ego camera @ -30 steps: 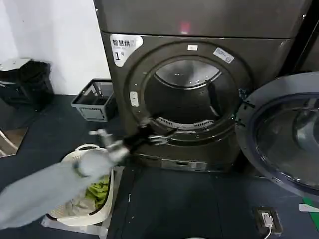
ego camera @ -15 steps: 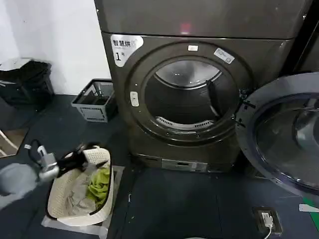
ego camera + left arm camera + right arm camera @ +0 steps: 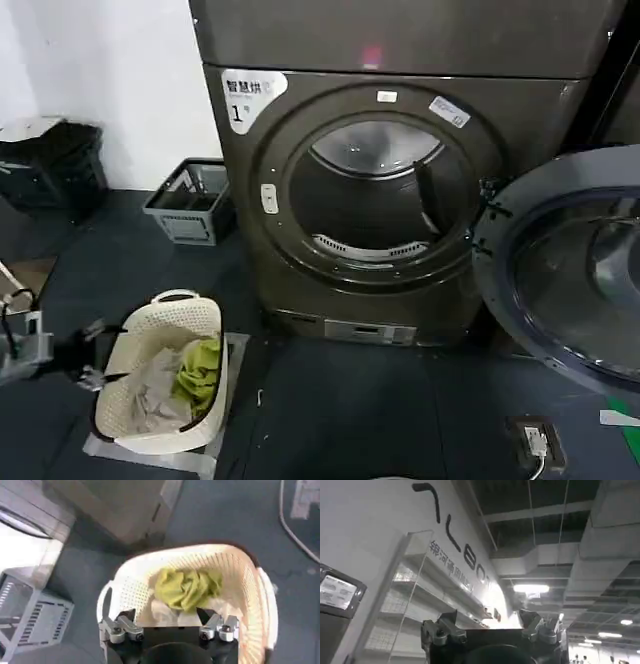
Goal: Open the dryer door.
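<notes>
Left gripper (image 3: 88, 362) hangs low, jaws apart; right gripper (image 3: 490, 625) points upward, jaws apart.

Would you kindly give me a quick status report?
Left gripper open, empty, over the basket. Right gripper open, pointing at the ceiling. Door wide open; dryer opening unobstructed.

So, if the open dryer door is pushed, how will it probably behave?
The dryer door looks rigid and probably heavy: wide chrome rim, dark glass. It hangs at the dryer opening's edge, so it should swing rather than tip. The smooth rim may feel slippery.
</notes>
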You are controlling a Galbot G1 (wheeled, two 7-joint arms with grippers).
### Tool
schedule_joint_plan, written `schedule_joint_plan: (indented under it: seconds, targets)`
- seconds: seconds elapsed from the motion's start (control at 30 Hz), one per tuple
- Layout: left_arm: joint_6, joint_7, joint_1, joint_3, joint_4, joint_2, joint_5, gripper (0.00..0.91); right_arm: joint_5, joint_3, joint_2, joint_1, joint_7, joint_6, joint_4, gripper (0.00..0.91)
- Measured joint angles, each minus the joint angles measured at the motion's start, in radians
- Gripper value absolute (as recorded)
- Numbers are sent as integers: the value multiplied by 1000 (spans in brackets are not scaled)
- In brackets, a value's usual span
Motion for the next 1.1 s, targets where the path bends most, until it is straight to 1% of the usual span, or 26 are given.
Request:
schedule_joint_plan:
  seconds: [0.1,0.13,0.27,0.53,0.63,0.8,1.1]
  targets:
    - [13,48,1,-5,0,7,32,907,0,-3,2,1,-1,0,6,907]
    - [15,51,1,-5,1,8,33,907,0,-3,2,-1,-2,-1,6,907]
    - [14,38,3,-7,1,6,36,907,1,1,4,-6,-10,-1,8,907]
    - [15,50,-2,-9,7,-10,40,907,1,7,14,-9,-13,-2,13,907]
    - [20,80,-2,-9,17,-19,72,907,0,6,17,-8,-14,-4,17,907]
    - [14,91,-1,-12,28,-33,79,907,-2,5,16,-5,-15,-5,17,907]
    - [13,71,6,-10,33,-41,65,907,-4,-6,12,7,-19,-6,17,907]
